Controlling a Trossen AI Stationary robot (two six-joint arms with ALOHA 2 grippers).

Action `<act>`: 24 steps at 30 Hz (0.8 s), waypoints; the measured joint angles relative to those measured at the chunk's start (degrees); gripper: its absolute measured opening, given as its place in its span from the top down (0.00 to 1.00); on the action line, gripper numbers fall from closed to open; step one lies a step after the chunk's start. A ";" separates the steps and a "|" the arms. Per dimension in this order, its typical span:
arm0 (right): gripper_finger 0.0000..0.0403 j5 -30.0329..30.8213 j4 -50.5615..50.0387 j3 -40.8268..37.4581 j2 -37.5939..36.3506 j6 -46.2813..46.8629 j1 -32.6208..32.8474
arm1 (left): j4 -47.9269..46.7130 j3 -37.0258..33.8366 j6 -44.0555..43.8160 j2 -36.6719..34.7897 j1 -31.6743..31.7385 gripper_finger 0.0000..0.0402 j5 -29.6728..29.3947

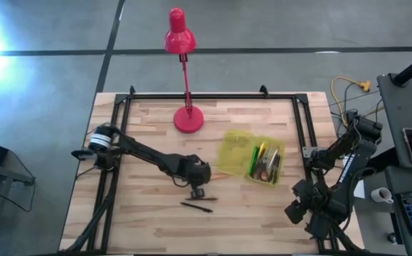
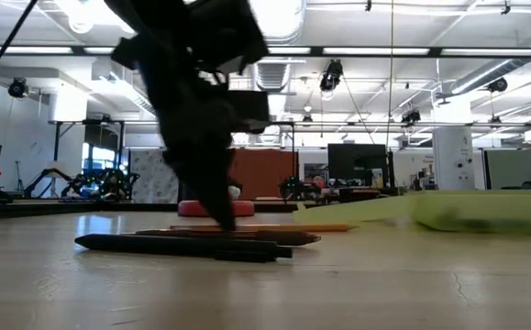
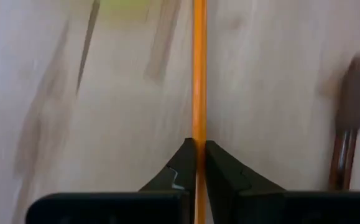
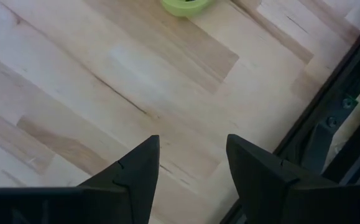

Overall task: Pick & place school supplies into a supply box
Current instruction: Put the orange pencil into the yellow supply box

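Left gripper (image 1: 196,190) is seen low over the wooden table (image 1: 141,220), a little below the middle of the high view. In the left wrist view its fingers (image 3: 183,171) are pressed together on an orange pencil (image 3: 199,74), which runs straight up the frame from between them. The pencil lies flat on the wood; it is not yet lifted, as far as can be told.

Right gripper (image 4: 192,162) is parked at the lower right of the high view, near the table's edge, its fingers standing apart with only bare wood between them. Nothing is held.

The supply box (image 1: 252,158), a yellow-green translucent case, lies open right of centre in the high view. Several pens and pencils (image 1: 265,162) are already inside its right half; a green marker can be told apart. That part of the task is judged done.

Left outside the box: the orange pencil now gripped, and a brown pen and a black pen (image 1: 197,207) lying just below the left gripper in the high view. In the low view the black pen (image 2: 178,245) stretches across the foreground. Three items at least are judged to remain.

A red desk lamp (image 1: 184,78) stands at the upper centre of the table, apart from the work.

No brand, label or writing can be read in any view.
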 joint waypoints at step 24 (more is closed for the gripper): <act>0.55 10.19 0.92 -0.08 0.04 1.76 -9.06 | -2.50 -16.76 -23.68 -40.48 0.86 0.99 -11.02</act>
